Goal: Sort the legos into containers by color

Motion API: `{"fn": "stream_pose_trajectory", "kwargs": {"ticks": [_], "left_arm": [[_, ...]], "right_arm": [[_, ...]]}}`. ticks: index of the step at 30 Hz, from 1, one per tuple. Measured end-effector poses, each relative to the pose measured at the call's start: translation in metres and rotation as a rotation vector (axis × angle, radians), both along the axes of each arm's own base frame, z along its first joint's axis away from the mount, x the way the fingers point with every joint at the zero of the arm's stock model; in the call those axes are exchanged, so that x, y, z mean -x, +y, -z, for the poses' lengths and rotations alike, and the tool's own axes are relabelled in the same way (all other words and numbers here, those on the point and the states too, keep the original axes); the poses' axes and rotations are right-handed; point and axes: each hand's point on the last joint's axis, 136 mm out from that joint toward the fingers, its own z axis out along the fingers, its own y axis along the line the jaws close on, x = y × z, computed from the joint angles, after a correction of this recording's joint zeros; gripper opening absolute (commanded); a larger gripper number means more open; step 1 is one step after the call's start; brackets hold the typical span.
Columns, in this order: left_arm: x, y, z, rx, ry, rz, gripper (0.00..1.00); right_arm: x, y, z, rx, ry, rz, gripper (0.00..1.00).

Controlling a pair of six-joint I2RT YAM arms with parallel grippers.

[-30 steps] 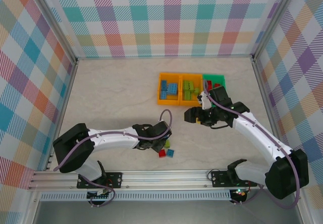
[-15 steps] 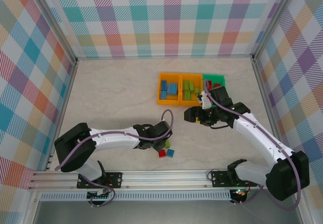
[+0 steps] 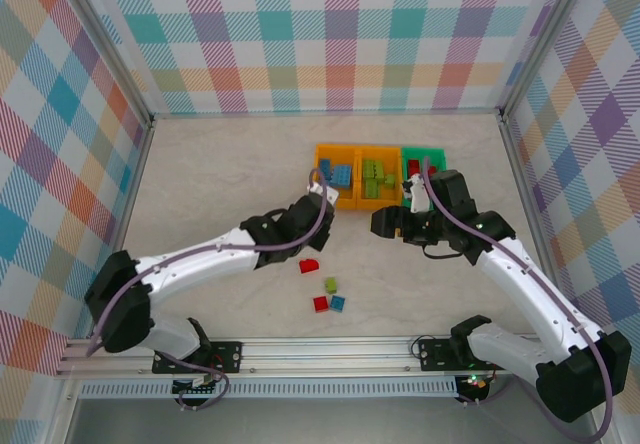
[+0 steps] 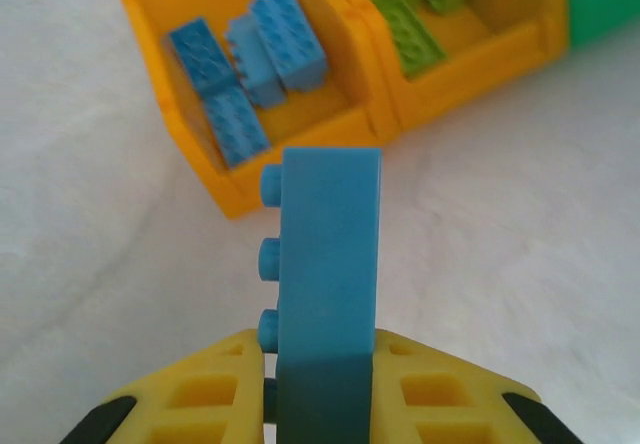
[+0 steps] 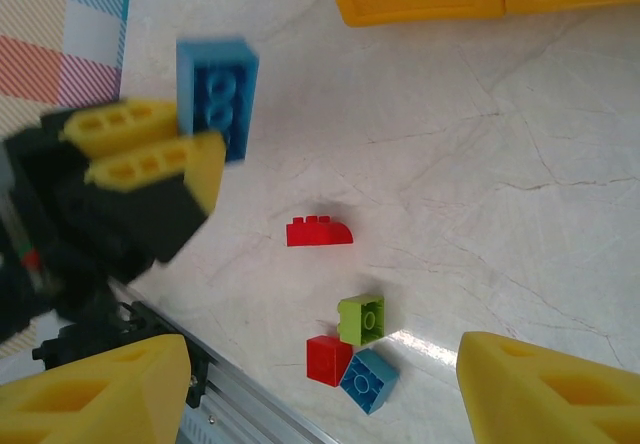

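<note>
- Table (image 3: 220,184): pale marbled top across the middle of the top view.
- Left gripper (image 4: 322,364): jaws clamped on a blue brick (image 4: 330,254), which stands upright at frame centre, studs to the left, just below the left orange bin (image 4: 232,196).
- Right gripper (image 5: 325,364): jaws wide apart, nothing between them.
- Bins, a touching row at upper centre of the top view: the left orange bin contains blue bricks, the middle orange bin (image 3: 380,148) green ones, the green bin (image 3: 425,151) red ones.
- Loose bricks, lower centre: curved red (image 3: 308,266), green (image 3: 331,285), red (image 3: 321,304), blue (image 3: 339,303).
</note>
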Motion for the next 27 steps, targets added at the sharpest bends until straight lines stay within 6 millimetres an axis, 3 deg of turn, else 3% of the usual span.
{"fn": "stream_pose_trajectory", "kwargs": {"ticks": [8, 13, 20, 24, 27], "left_arm": [[-0.105, -0.023, 0.014, 0.007, -0.014, -0.128, 0.20], [-0.148, -0.036, 0.019, 0.004, -0.041, -0.162, 0.26], [-0.156, -0.040, 0.019, 0.033, -0.026, -0.143, 0.41], [-0.152, -0.043, 0.015, 0.055, -0.016, -0.120, 0.40], [-0.138, -0.039, 0.001, 0.085, -0.010, -0.093, 0.40]], "right_arm": [[0.006, -0.004, -0.009, -0.022, -0.010, 0.021, 0.71], [0.012, -0.006, -0.009, -0.035, -0.005, 0.035, 0.71], [0.013, -0.008, -0.006, -0.031, 0.011, 0.046, 0.72], [0.012, -0.007, -0.005, -0.032, 0.015, 0.048, 0.72], [0.010, -0.006, -0.002, -0.027, 0.025, 0.047, 0.72]]}}
